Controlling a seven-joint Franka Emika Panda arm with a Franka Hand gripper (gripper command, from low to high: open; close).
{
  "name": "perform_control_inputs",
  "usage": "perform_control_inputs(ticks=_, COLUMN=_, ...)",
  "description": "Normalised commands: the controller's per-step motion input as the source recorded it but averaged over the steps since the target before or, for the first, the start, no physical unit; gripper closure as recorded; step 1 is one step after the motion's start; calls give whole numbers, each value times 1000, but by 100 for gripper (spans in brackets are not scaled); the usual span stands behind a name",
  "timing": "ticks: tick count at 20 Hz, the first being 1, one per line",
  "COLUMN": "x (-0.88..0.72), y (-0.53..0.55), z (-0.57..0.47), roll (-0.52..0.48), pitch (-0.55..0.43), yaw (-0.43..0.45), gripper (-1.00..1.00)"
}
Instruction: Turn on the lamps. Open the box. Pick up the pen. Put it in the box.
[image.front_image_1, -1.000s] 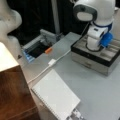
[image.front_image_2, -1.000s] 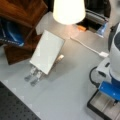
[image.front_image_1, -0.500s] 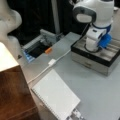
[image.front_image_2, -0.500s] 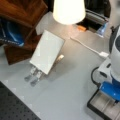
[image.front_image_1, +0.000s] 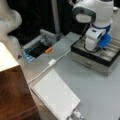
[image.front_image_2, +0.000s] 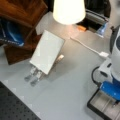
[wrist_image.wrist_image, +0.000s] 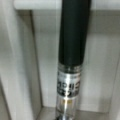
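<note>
Pen (wrist_image.wrist_image: 71, 50) is filling the wrist view, its black barrel running down to a clear and silver section with dark print, lying in a pale grey compartment of the box tray. The fingers themselves are not showing there, but the end effector is spread apart from the pen.

In a front view the end effector (image.front_image_1: 92, 47) is reaching down into the open box (image.front_image_1: 92, 61), which is sitting near the table's (image.front_image_1: 95, 92) right edge with its dark rim and silver-grey front facing the camera. The arm's blue wrist part is hanging just above the tray. In a front view the box (image.front_image_2: 100, 106) is showing only as a corner at the bottom right, with the blue wrist part directly over it.

One lamp (image.front_image_2: 68, 10) is glowing brightly at the top edge of a front view; its shade (image.front_image_1: 6, 60) is showing as a cream shape at the left edge in a front view.

One white notebook (image.front_image_1: 56, 96) is lying near the table's front edge, well apart from the box, and it (image.front_image_2: 47, 51) is beside a wooden block (image.front_image_2: 20, 17) in a front view. One white cable (image.front_image_1: 51, 63) is running across the table between notebook and box. One orange object (image.front_image_1: 48, 50) is lying beside a grey tray (image.front_image_1: 40, 46) at the far edge.
</note>
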Motion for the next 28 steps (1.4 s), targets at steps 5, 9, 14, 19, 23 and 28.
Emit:
perform_control_inputs(ticks=5, x=-150, y=-155, z=119, roll=-144, pitch=5, yaw=-32, gripper=-100)
perform_control_inputs(ticks=9, x=-108, y=-278, z=145, roll=-99, pitch=18, yaw=-22, gripper=-100)
perform_control_inputs(ticks=14, x=-51, y=-383, z=73, roll=-47, pitch=1, yaw=-4, gripper=-100)
perform_control_inputs(ticks=19, x=-45, y=-502, z=36, roll=-43, pitch=-9, yaw=65, gripper=-100)
perform_control_inputs(ticks=23, x=-70, y=-516, z=73, roll=2, pitch=-26, yaw=74, gripper=-100)
perform_control_inputs(ticks=28, x=-94, y=-469, z=71, roll=36, pitch=-63, yaw=38, gripper=-100)
